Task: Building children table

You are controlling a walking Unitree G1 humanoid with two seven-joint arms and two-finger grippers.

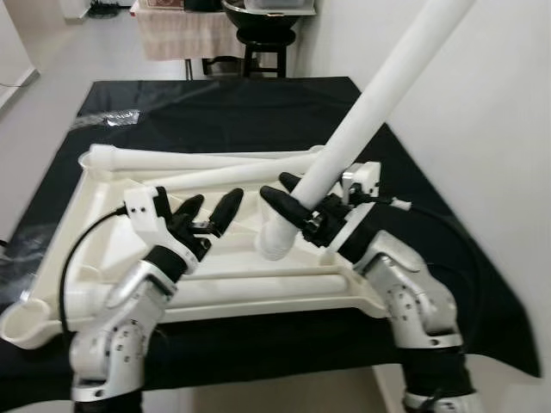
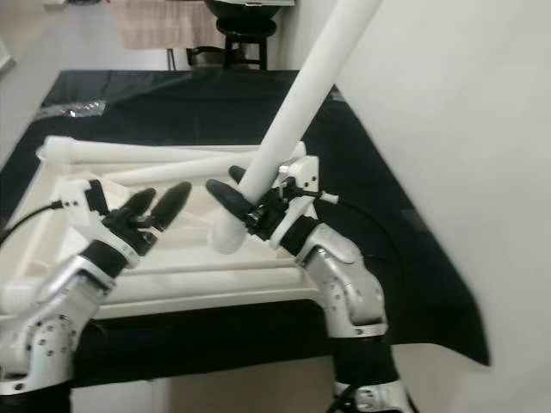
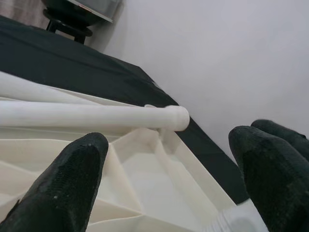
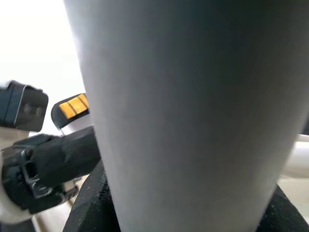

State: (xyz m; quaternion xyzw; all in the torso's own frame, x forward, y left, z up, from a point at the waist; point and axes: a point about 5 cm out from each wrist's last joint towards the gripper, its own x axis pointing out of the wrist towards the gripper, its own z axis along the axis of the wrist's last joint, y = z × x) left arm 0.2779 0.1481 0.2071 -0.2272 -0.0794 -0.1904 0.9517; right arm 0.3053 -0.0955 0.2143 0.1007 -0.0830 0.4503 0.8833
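A white plastic tabletop lies upside down on the black-covered table, its ribbed underside facing up. My right gripper is shut on a long white table leg, which slants up to the right; its lower end hangs just above the tabletop's underside. That leg sits close against the right wrist camera. My left gripper hovers open over the tabletop's middle, with nothing between its fingertips. Two more white legs lie across the tabletop's far edge, one seen as a leg in the left wrist view.
A black cloth covers the table. A white wall runs close along the right side. A black stool and a draped table stand beyond the far edge. A clear plastic wrapper lies at the cloth's far left.
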